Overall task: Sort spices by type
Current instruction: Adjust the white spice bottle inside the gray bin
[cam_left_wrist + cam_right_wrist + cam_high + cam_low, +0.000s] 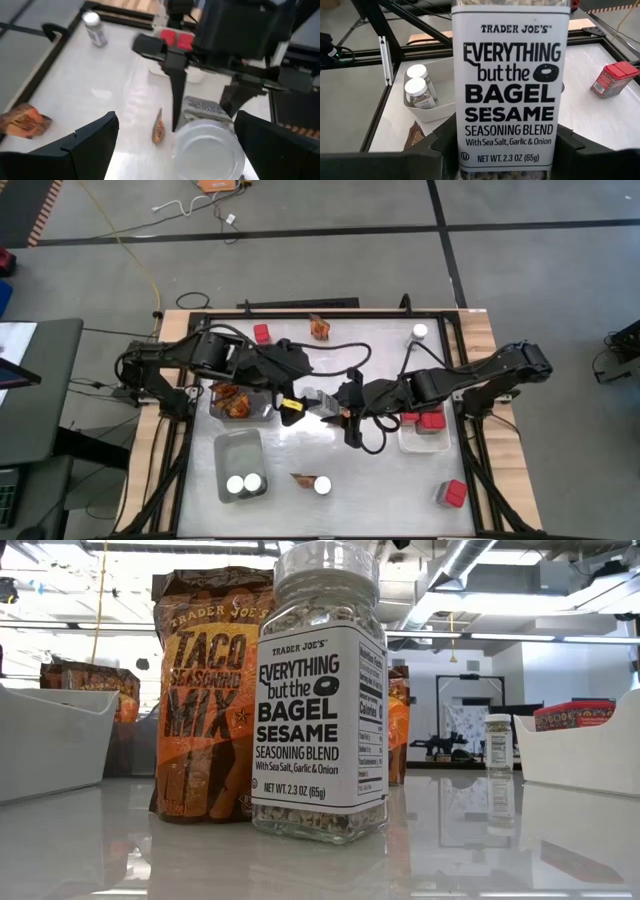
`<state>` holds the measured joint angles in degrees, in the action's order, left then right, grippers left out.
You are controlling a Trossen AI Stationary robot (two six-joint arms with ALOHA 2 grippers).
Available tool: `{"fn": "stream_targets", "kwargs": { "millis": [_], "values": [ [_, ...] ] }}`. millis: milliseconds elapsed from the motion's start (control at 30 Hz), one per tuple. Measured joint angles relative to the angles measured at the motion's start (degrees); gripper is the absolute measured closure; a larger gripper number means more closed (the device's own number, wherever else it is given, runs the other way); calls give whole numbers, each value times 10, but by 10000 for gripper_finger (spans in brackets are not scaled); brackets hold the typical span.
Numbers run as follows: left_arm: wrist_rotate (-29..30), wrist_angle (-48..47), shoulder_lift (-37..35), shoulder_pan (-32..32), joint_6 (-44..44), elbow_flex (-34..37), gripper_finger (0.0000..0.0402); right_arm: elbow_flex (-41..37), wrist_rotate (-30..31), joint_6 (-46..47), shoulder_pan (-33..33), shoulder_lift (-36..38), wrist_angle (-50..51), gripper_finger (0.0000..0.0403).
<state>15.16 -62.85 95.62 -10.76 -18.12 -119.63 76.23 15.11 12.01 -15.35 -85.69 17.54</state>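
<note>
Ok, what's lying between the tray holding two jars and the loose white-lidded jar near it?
One orange-brown packet, close beside that jar; the rest of the stretch toward the tray is bare. The high view shows it.

We see a clear jar (320, 690) with a smooth paper label and a crinkled, glossy taco seasoning packet (205, 690). The table top (480, 850) looks glossy and mirrors them; its wooden edge (480, 330) looks matt.

The counter (330, 480) has a shiny pale top in a wooden frame and stands on a grey floor (520, 290) with dark lines. A yellow cable (140, 265) lies there. Pipes (470, 560) and long ceiling lamps (520, 637) show behind.
</note>
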Motion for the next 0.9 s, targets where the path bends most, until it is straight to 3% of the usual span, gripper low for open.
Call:
{"fn": "stream_targets", "kwargs": {
  "millis": [700,900],
  "values": [
    [-44,-3,59,-8,123,1,24,2,-20,-7,0,2,-3,185],
    [-45,11,58,-4,123,1,78,2,-19,-6,0,2,1,185]
  ]
}}
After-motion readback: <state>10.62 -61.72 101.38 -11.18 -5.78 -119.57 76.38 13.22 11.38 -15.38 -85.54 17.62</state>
